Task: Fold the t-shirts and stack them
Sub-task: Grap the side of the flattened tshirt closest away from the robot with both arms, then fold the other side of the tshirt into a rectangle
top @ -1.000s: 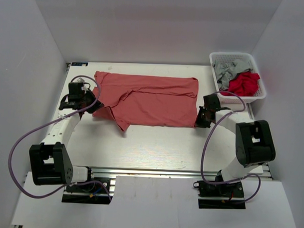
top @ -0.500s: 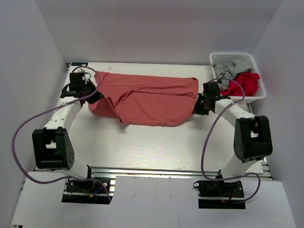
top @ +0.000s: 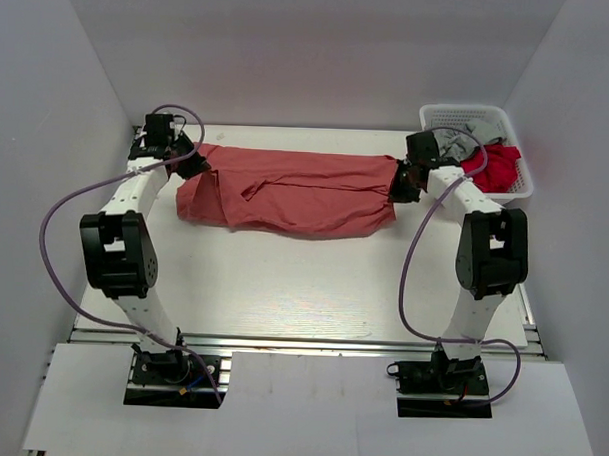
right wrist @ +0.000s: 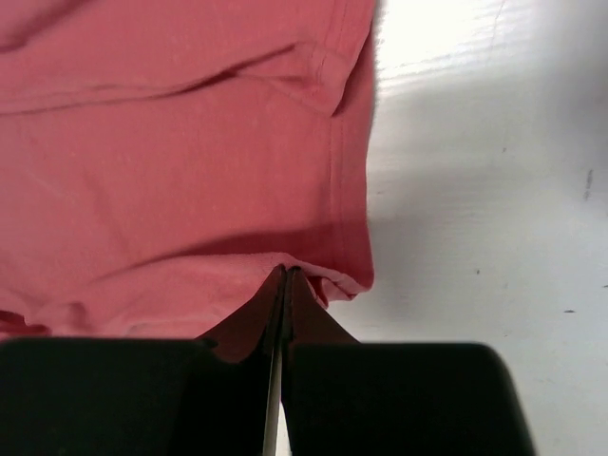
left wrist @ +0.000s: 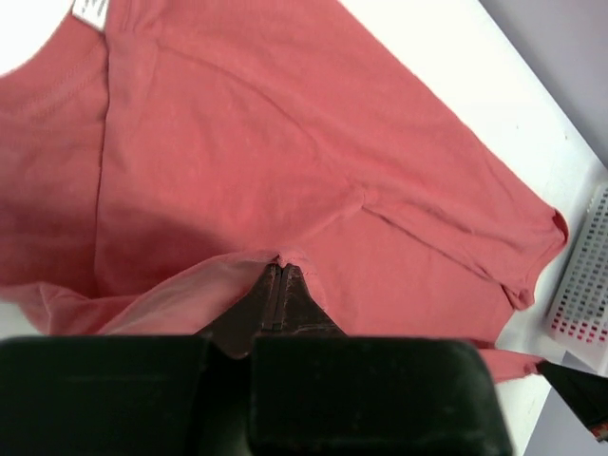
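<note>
A salmon-red t-shirt (top: pixel 291 193) lies across the far middle of the table, folded lengthwise, its near half carried over the far half. My left gripper (top: pixel 194 164) is shut on the shirt's edge at its left end; the left wrist view shows the jaws pinching a fold of cloth (left wrist: pixel 275 261), with the neck label at the top left. My right gripper (top: pixel 398 184) is shut on the hem at the right end (right wrist: pixel 285 271). More t-shirts, one grey (top: pixel 454 143) and one red (top: pixel 492 167), lie crumpled in the basket.
A white plastic basket (top: pixel 519 189) stands at the far right corner of the table, just beyond my right arm. White walls close in the table on the left, back and right. Purple cables loop from both arms.
Both grippers have moved away from me toward the back of the table, carrying the shirt's near edge over the far part. The shirt now looks narrower, folded lengthwise.
</note>
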Motion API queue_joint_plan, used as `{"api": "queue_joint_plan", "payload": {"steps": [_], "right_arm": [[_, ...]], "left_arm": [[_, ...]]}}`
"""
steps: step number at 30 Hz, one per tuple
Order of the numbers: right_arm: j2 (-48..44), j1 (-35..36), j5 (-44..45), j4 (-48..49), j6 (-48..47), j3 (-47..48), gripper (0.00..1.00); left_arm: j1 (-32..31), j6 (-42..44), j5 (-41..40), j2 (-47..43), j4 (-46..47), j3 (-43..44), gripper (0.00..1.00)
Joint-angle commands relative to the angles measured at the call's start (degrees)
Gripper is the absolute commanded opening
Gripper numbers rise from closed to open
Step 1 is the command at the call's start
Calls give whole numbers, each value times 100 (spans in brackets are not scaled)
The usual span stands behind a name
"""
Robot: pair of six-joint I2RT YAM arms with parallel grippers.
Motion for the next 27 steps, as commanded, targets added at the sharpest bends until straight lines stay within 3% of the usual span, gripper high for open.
{"api": "queue_joint_plan", "payload": {"steps": [1,10,27], "right_arm": [[165,-98,170,-349,-141,617,0],[719,-283,276,-500,-140,1453,0],[1466,-476,355,-535,-52,2024,0]], "left_arm": [[36,63,-94,214,-224,511,0],[141,63,-542,681,-400,1003,0],[247,63,-366,1850,-444,2348,0]]}}
